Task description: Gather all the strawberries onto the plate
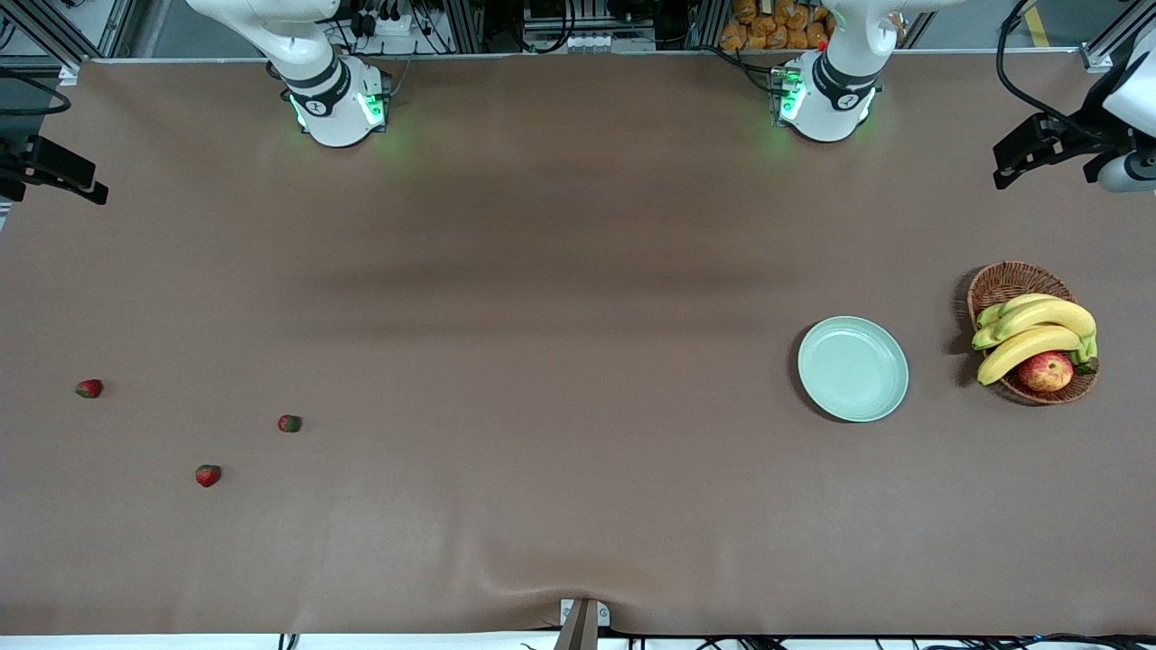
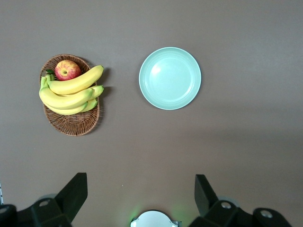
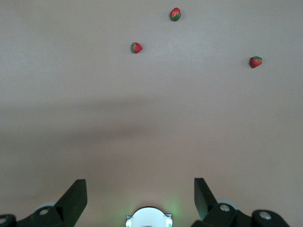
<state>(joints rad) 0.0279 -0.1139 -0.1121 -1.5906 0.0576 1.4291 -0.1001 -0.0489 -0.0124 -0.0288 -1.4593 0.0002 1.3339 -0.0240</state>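
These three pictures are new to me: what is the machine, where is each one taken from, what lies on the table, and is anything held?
Two robot arms stand at a brown table. The wide picture looks down from across it; the other two come from cameras on each arm's wrist. The left gripper hangs open over the plate and a basket of bananas and an apple. The right gripper hangs open over the three strawberries at the right arm's end. Nothing is held, and the plate has nothing on it.
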